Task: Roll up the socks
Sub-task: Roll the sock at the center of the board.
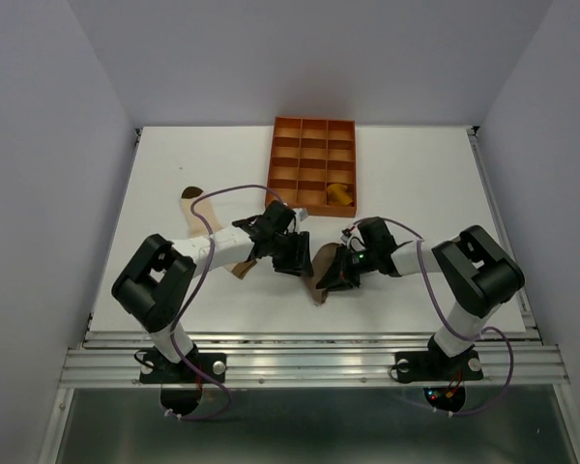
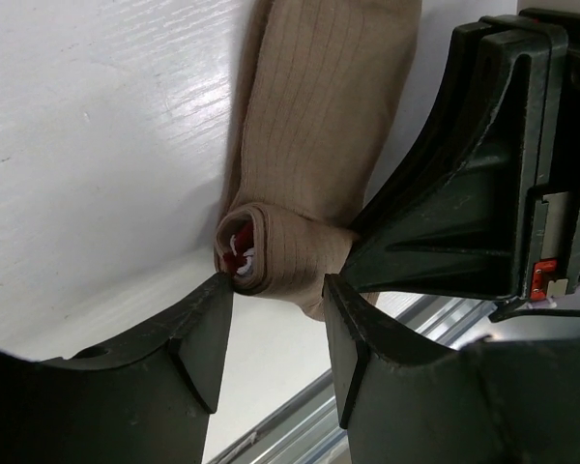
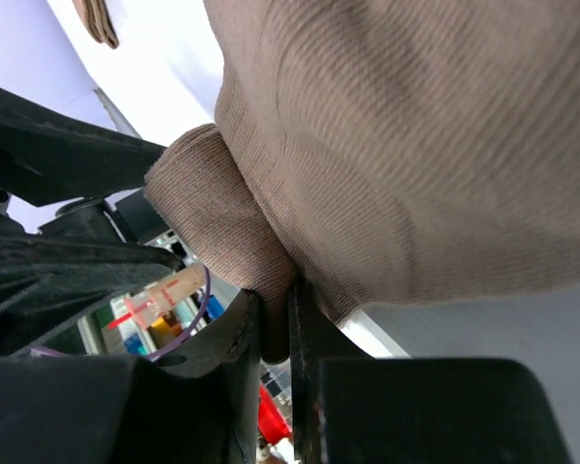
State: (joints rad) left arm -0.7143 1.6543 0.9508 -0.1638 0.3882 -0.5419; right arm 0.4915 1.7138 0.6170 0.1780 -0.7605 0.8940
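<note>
Your left gripper (image 2: pixel 275 295) is open, its two fingers straddling the rolled end (image 2: pixel 261 246) of the taupe sock (image 2: pixel 309 116) without pinching it; the roll sits right at the fingertips, just touching or a hair off the left one. From that gripper the unrolled length runs straight away, so the sock's long axis lines up with the left gripper's reach and the roll would have to travel along it. Your right gripper (image 3: pixel 275 324) is clamped tight on a fold of the same sock at the side of the roll, jaws nearly together with fabric between them. Both grippers are at the roll; the left one faces it head-on.

Relative to the orange tray (image 1: pixel 314 124), the taupe sock lies on the table (image 1: pixel 416 193) on the tray's near side, just off its near edge, between the two grippers. The mustard-yellow sock (image 1: pixel 340 196) sits rolled in the tray's near-right compartment. The cream sock (image 1: pixel 189 198) lies flat to the tray's left and nearer you, partly under the left arm.

I'd judge the crowding as your main obstacle: the right fingertip sits just beside the left gripper's right finger, so closing or turning the left risks a knock.
</note>
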